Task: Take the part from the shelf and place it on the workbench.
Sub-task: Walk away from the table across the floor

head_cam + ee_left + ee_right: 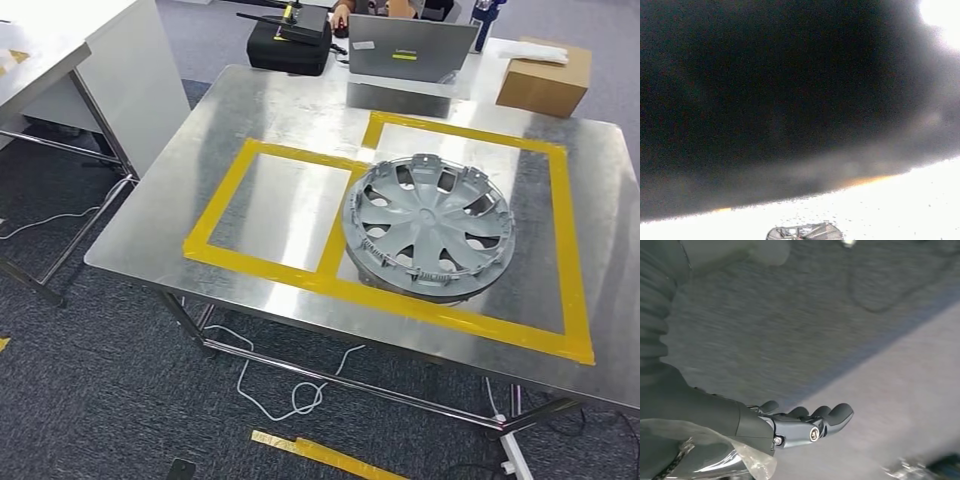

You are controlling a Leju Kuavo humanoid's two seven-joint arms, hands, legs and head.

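Observation:
The part, a silver hubcap (429,226), lies flat on the steel workbench (226,130), inside the right one of two yellow tape rectangles (560,250) and overlapping the strip between them. Nothing touches it. In the right wrist view my right hand (806,425) hangs over grey carpet with its fingers stretched out straight and nothing in them. The left wrist view is mostly a dark blur, with a slice of the hubcap (804,232) at its edge against a bright surface.
At the bench's far edge stand a laptop (411,48), a black case (289,42) and a cardboard box (543,80); a person's hand (341,18) rests behind them. A white desk (113,70) stands at left. Cables (287,395) and a tape strip (324,455) lie on the carpet.

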